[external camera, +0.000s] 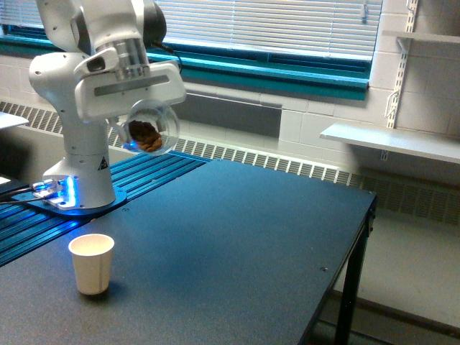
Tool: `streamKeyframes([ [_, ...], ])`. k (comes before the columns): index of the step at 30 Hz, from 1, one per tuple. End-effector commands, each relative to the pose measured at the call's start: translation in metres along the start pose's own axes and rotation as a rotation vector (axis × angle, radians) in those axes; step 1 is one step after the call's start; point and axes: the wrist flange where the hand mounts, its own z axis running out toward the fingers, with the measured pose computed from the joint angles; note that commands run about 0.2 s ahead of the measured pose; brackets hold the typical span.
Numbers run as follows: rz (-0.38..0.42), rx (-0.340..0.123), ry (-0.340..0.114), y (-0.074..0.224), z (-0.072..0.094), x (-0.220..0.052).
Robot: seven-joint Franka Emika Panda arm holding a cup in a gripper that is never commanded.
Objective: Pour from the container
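Clear container [148,130] (brown bits), hand [136,122] gripping

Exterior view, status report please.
Gripper shut on clear container, airborne, brown bits inside. Paper cup upright on table, below and toward the view's left. Path clear.

One robot arm [83,93] stands on one dark table [237,244]. One gripper [133,108] carries one clear container [147,131] with brown bits inside; their number cannot be told. One cream paper cup [92,264] sits on the table. Two wall shelves show at the exterior view's right.
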Motion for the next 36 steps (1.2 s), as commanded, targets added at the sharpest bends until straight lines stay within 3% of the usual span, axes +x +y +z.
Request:
streamKeyframes([
  [1,0.036,-0.018,-0.006,0.019,0.01,0.006],
  [21,0.119,-0.083,-0.061,0.065,0.047,0.004],
  [36,0.191,-0.124,-0.087,0.095,0.065,0.013],
])
